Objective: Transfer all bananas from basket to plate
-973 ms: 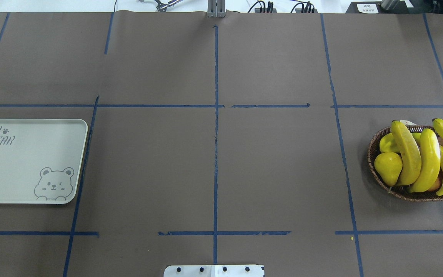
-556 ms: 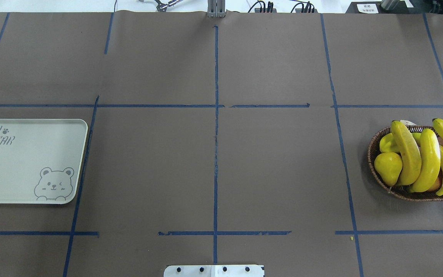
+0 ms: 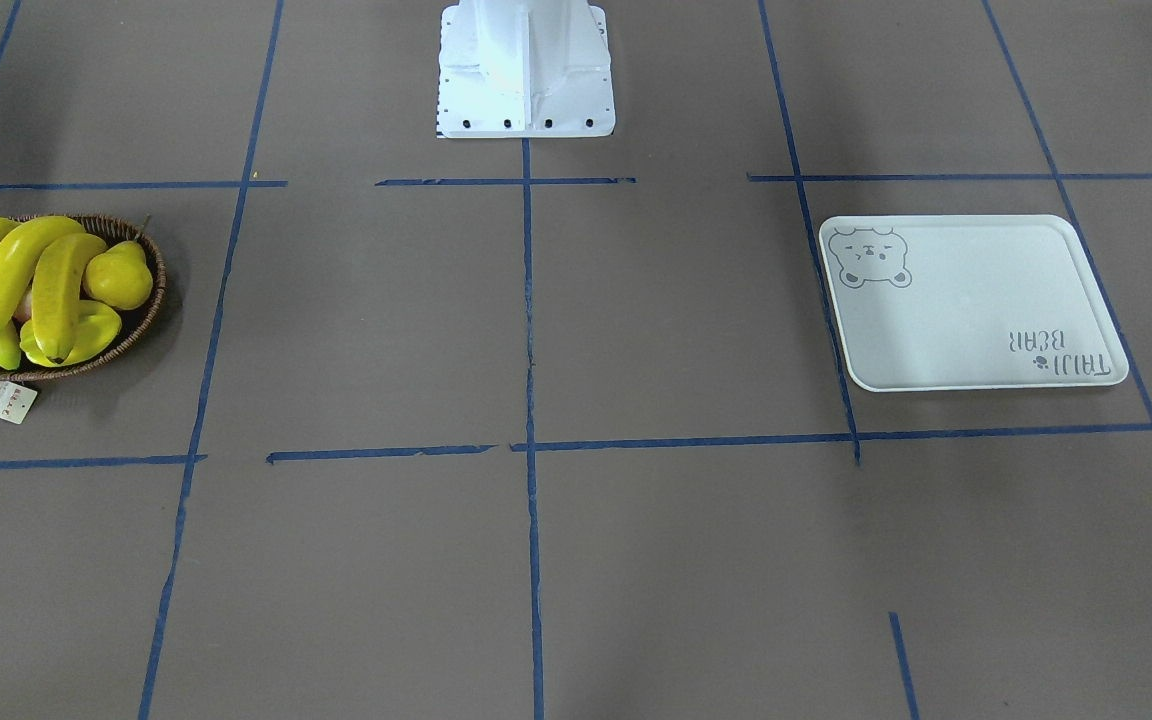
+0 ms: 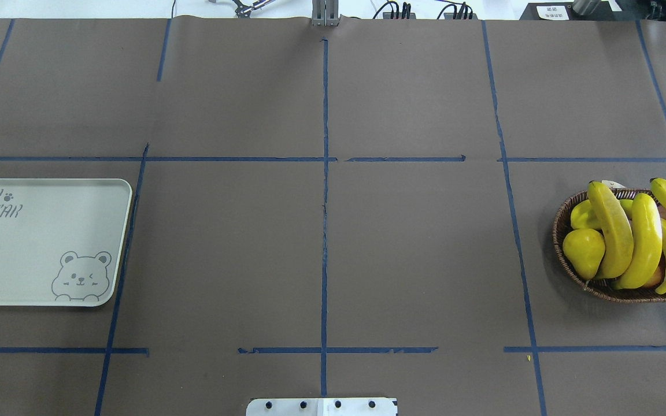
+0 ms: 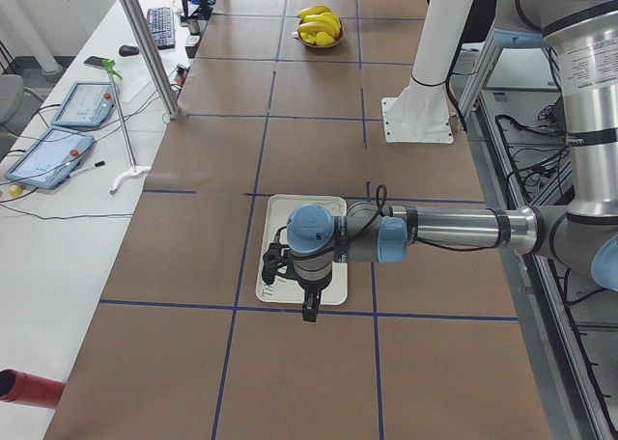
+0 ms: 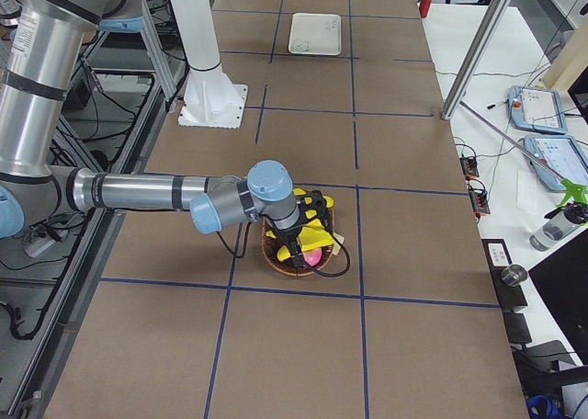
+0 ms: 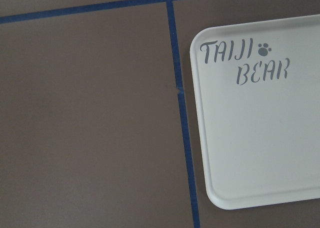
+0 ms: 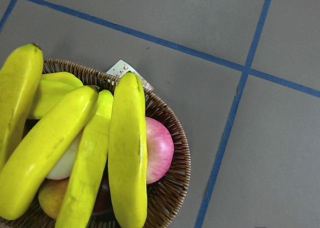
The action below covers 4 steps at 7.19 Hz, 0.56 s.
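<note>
Several yellow bananas (image 4: 645, 242) lie piled in the dark wicker basket (image 4: 560, 231) at the table's right end. They also fill the right wrist view, bananas (image 8: 127, 153) over the basket rim (image 8: 177, 188). The pale plate (image 4: 38, 242) with the bear print lies bare at the left end, and its lettered corner shows as the plate (image 7: 265, 133) in the left wrist view. My left gripper (image 5: 307, 310) hangs above the plate's edge; my right gripper (image 6: 299, 249) hovers over the basket. Both show only in side views, so I cannot tell whether either is open or shut.
A yellow pear (image 4: 584, 251), a ridged yellow fruit (image 4: 581, 215) and a pink apple (image 8: 159, 150) share the basket. A paper tag (image 3: 4, 400) hangs off its rim. The white robot base (image 3: 526, 70) stands midway along the table's edge. Blue tape lines cross the brown surface.
</note>
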{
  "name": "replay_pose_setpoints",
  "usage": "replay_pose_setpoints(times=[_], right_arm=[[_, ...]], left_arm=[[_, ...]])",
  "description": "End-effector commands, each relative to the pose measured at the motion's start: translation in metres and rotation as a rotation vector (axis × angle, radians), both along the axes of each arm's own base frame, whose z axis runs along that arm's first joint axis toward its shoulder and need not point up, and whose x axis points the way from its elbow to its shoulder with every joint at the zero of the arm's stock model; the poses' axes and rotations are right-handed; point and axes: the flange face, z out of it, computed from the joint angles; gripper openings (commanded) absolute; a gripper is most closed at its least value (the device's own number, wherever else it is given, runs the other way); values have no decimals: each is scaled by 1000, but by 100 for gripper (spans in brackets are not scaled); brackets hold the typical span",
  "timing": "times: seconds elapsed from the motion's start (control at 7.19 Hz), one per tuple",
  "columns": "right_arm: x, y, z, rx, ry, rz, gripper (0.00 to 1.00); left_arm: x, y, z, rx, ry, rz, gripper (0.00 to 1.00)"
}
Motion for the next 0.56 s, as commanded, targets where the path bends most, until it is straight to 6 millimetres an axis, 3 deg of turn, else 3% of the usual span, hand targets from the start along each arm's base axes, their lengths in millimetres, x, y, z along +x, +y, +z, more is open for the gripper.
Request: replay_pose_setpoints(times=[0.0,0.42], right_arm=[[-40,6,-1,6,-13,41,93],[-60,7,20,42,22,48,88]], left_arm=[[0,0,1,-1,0,2,100],[3,0,2,-4,0,8,100]])
